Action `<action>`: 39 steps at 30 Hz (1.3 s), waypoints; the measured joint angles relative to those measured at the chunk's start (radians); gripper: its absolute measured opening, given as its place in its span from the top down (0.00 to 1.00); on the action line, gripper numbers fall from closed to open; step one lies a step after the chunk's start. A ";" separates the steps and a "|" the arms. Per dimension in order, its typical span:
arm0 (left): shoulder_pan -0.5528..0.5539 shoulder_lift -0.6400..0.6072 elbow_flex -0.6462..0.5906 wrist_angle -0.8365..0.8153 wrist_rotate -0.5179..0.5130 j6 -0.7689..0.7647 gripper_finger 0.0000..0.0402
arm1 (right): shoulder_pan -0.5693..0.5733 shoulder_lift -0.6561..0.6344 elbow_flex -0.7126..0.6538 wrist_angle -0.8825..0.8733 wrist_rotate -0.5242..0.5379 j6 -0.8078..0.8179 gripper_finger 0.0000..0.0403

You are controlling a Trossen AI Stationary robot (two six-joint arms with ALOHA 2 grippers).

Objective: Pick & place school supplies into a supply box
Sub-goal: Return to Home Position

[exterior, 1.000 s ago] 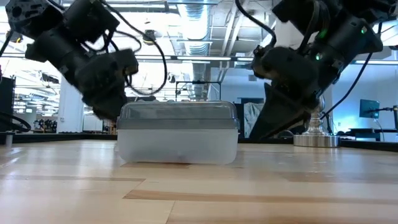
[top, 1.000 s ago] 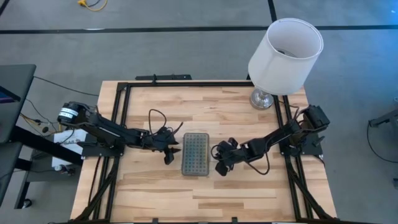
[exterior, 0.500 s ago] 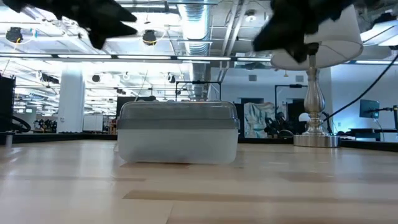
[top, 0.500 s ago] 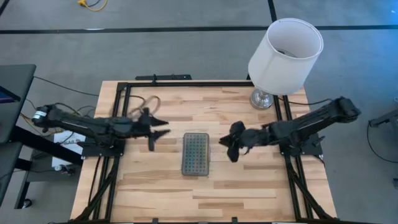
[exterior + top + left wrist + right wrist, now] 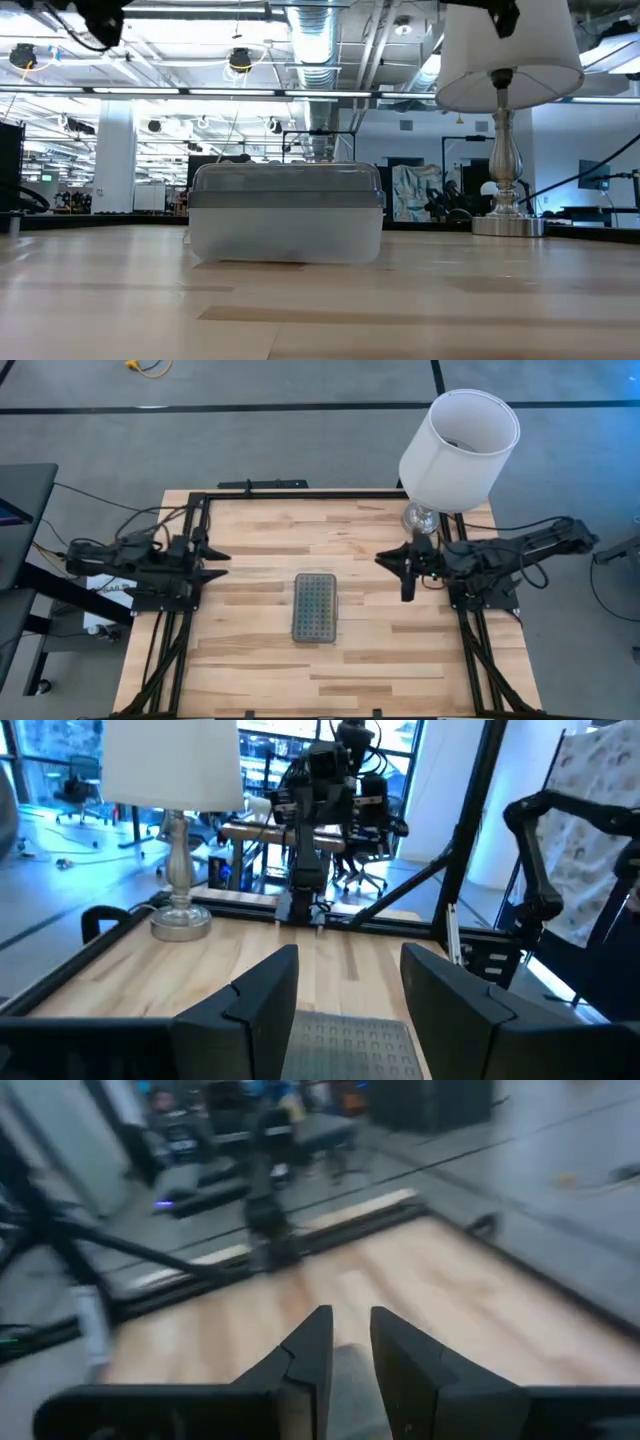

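The supply box (image 5: 315,607) lies flat in the middle of the table with its grey dotted lid shut; in the low view the supply box (image 5: 285,212) rests on its clear base. No school supplies show in any view. My left gripper (image 5: 222,564) hovers level near the table's left edge, open, with nothing between its fingers (image 5: 262,988). It points toward the box lid (image 5: 350,1040). My right gripper (image 5: 392,572) hovers by the right edge, pointing toward the box. In its wrist view my right gripper (image 5: 350,1325) shows a narrow empty gap.
A white lampshade (image 5: 460,448) on a silver lamp base (image 5: 420,518) stands at the table's far right corner, just beyond my right gripper. A black frame (image 5: 200,510) runs along the table's edges. Bare wood surrounds the box on all sides.
Both grippers have risen from beside the box and drawn back, the left toward the table's left edge and the right toward its right edge. Both have tipped up from slanting down to about level. The box has stayed where it was.
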 joint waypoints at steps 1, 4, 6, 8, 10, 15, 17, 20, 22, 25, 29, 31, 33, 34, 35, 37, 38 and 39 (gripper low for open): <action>0.000 -0.030 0.000 -0.023 -0.001 0.003 0.57 | 0.010 -0.007 0.000 -0.007 0.042 -0.029 0.84; 0.000 -0.112 -0.010 -0.067 -0.031 0.006 0.57 | 0.033 -0.022 0.000 -0.046 0.156 -0.052 0.84; 0.000 -0.171 -0.032 -0.072 -0.044 0.023 0.57 | 0.034 -0.029 0.000 -0.081 0.194 -0.044 0.84; 0.000 -0.187 -0.058 -0.073 -0.061 0.026 0.57 | 0.034 -0.029 0.000 -0.102 0.202 -0.029 0.84; 0.000 -0.183 -0.078 -0.102 -0.072 0.026 0.57 | 0.034 -0.027 0.000 -0.116 0.203 -0.022 0.84; 0.000 -0.184 -0.181 0.022 -0.065 0.053 0.57 | 0.034 -0.021 -0.001 -0.123 0.224 -0.021 0.84; 0.000 -0.187 -0.221 0.107 -0.067 0.073 0.57 | 0.034 -0.027 -0.007 -0.121 0.258 -0.021 0.84; 0.000 -0.186 -0.268 0.185 -0.065 0.089 0.57 | 0.049 -0.067 -0.036 -0.096 0.288 -0.021 0.84; 0.000 -0.185 -0.296 0.216 -0.064 0.091 0.57 | 0.069 -0.114 -0.076 -0.045 0.297 -0.021 0.84; -0.001 -0.185 -0.313 0.240 -0.064 0.087 0.57 | 0.108 -0.184 -0.161 0.064 0.305 -0.049 0.84; -0.001 -0.184 -0.327 0.241 -0.065 0.082 0.57 | 0.136 -0.276 -0.287 0.189 0.309 -0.077 0.84; -0.001 -0.186 -0.327 0.246 -0.074 0.082 0.57 | 0.137 -0.316 -0.343 0.213 0.310 -0.060 0.84; -0.001 -0.185 -0.327 0.247 -0.078 0.083 0.57 | 0.124 -0.353 -0.400 0.220 0.309 -0.047 0.84; -0.001 -0.185 -0.327 0.253 -0.079 0.087 0.57 | 0.110 -0.371 -0.419 0.217 0.300 -0.041 0.84; -0.001 -0.185 -0.327 0.264 -0.078 0.091 0.57 | 0.090 -0.392 -0.432 0.214 0.284 -0.022 0.84; -0.001 -0.186 -0.326 0.270 -0.080 0.092 0.57 | 0.030 -0.433 -0.446 0.180 0.204 0.023 0.84; -0.001 -0.185 -0.326 0.268 -0.079 0.092 0.57 | -0.005 -0.448 -0.449 0.154 0.145 0.041 0.84; -0.001 -0.185 -0.326 0.266 -0.079 0.091 0.57 | -0.039 -0.461 -0.451 0.127 0.088 0.052 0.84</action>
